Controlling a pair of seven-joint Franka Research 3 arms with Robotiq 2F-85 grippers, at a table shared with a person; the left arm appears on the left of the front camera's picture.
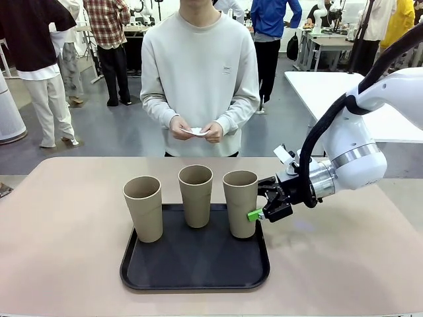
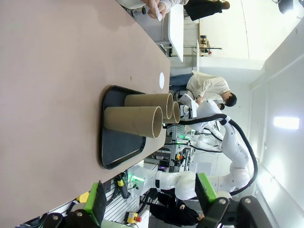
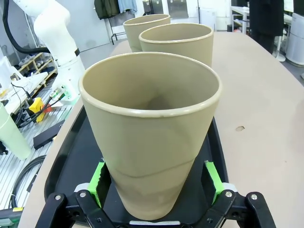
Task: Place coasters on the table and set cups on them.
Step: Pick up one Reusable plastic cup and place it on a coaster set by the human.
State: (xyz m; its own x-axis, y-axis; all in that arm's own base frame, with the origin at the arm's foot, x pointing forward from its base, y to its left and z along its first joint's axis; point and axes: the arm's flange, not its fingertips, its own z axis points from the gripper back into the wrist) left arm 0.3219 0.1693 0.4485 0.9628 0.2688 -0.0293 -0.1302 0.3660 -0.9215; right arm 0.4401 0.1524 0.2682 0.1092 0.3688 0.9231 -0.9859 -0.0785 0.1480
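Three beige cups point(image 1: 142, 208) point(image 1: 196, 196) point(image 1: 240, 203) stand upright in a row on a black tray point(image 1: 198, 274) on the tan table point(image 1: 66, 224). My right gripper point(image 1: 263, 199) is open at the right-hand cup's side. In the right wrist view that cup point(image 3: 152, 137) fills the gap of the right gripper point(image 3: 154, 183), with a green pad close on either side of its lower half. Hovering off the table's end, my left gripper point(image 2: 152, 199) is open and empty, looking along the table at the cups point(image 2: 133, 121). The person's hands hold a white coaster point(image 1: 196, 131) at the far edge.
The tray point(image 3: 78, 152) lies near the table's front edge, with bare tabletop point(image 3: 266, 118) on both sides and behind it. A white table point(image 1: 330, 86) stands at the back right. People stand farther off in the room.
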